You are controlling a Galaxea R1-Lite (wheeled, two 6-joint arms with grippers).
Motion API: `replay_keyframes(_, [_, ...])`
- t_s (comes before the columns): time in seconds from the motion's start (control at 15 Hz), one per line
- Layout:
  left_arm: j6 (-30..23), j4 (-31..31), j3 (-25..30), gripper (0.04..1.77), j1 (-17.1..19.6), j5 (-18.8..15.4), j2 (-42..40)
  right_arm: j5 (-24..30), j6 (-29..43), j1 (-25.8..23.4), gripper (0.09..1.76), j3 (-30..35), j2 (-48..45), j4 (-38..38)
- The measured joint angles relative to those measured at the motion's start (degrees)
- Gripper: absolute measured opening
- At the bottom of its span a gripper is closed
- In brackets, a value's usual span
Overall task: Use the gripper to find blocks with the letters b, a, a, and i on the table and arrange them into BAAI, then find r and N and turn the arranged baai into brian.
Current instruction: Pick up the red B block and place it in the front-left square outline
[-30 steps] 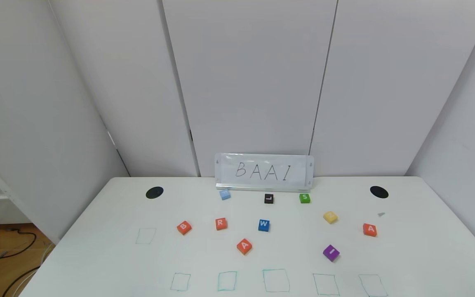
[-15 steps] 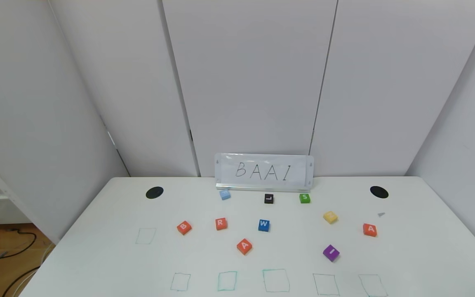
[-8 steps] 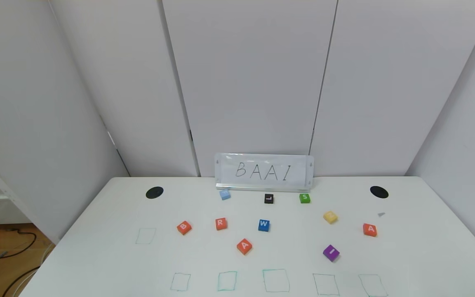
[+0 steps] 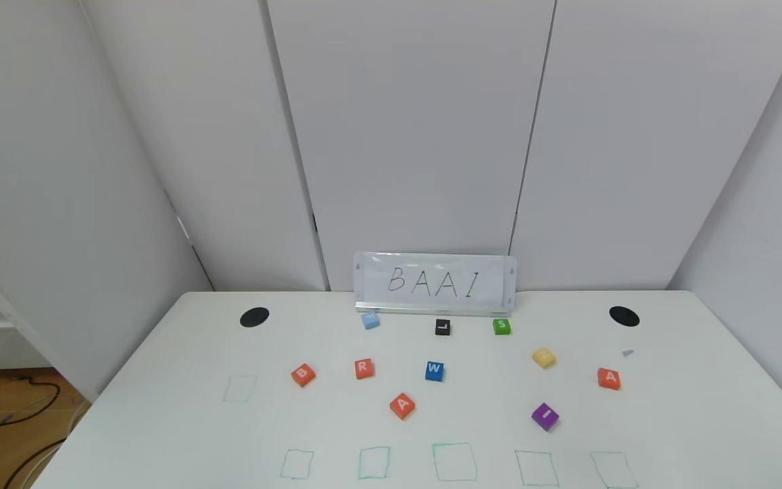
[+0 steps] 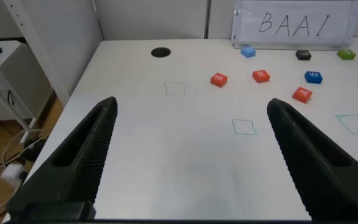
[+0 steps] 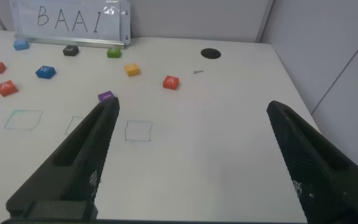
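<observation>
On the white table (image 4: 160,421) lie the orange-red B block (image 4: 303,374), r (image 4: 364,368), one A block (image 4: 402,405), a second A block (image 4: 609,378) at the right and the purple I block (image 4: 545,415). I cannot read an N on any block. Neither arm shows in the head view. My left gripper (image 5: 191,155) hangs open and empty over the near left of the table, short of the B block (image 5: 219,79). Over the near right, my right gripper (image 6: 191,155) is open and empty too, with the I block (image 6: 105,96) beside one finger.
A sign reading BAAI (image 4: 436,282) stands at the back edge. Blue W (image 4: 434,371), black L (image 4: 442,327), green S (image 4: 501,326), a light blue block (image 4: 370,320) and a yellow block (image 4: 544,357) lie scattered. Several green drawn squares (image 4: 454,462) line the front edge.
</observation>
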Motion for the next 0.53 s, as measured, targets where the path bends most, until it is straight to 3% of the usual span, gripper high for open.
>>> replay_keyframes(0.27, [0.2, 0.1, -0.1, 1.72, 0.0, 0.1, 0.0, 0.0, 0.0, -0.1, 1.71, -1.8, 0.1, 0.7])
replay_keyframes(0.53, [0.5, 2.5, -7.0, 1.72, 0.0, -0.6, 0.5, 0.0, 0.0, -0.1, 1.71, -7.4, 3.3, 2.4])
